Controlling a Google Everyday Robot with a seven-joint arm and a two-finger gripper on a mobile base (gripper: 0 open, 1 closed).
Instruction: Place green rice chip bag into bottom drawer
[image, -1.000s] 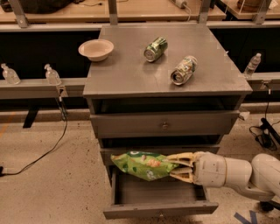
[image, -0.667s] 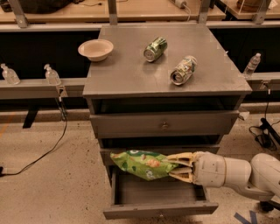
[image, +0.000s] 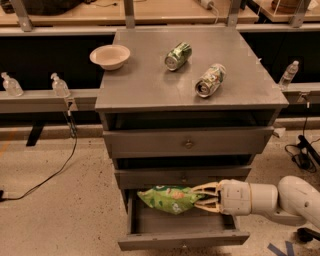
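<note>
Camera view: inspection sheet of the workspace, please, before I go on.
Surface: grey cabinet top, level.
Job's things: green rice chip bag held over the pulled-out bottom drawer; not released.
Clutter: bowl and two drink cans on their sides, on the top.
Grippers: gripper at the bag's right end, fingers closed on it.
Cables: black cable on the floor, picture's left.
Surroundings: small bottles on the side ledge.
</note>
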